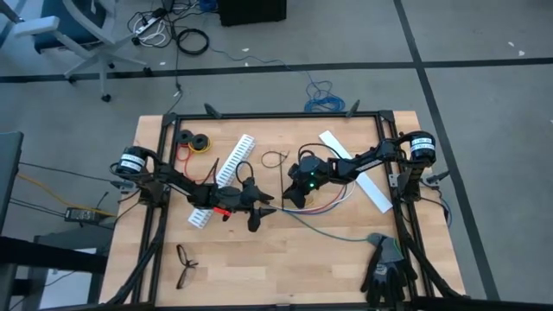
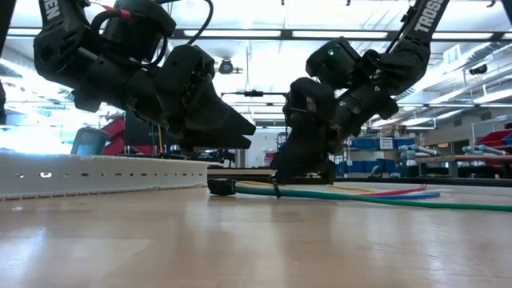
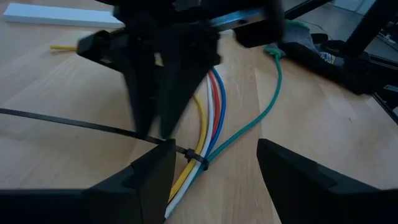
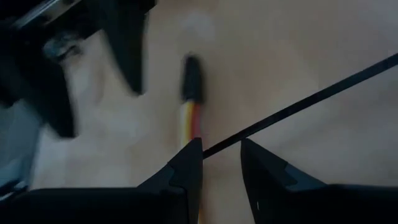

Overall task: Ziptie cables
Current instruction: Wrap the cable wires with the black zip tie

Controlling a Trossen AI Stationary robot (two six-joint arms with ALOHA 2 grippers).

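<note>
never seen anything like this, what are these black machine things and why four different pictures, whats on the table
These are two robot arms at a wooden table, each ending in a two-finger gripper. One picture looks straight down, one sits at table height, and one camera rides on each wrist.

The left gripper is open, its fingers in the air above the taped end of the cables, a bundle of yellow, white, red, blue and green wires. A black ziptie is already looped round them. The right gripper stands by the bundle with the ziptie's tail running between its fingers; whether it pinches it I cannot tell.

Also on the table: a white slotted strip, eyeglasses, gloves and tape rolls.
</note>
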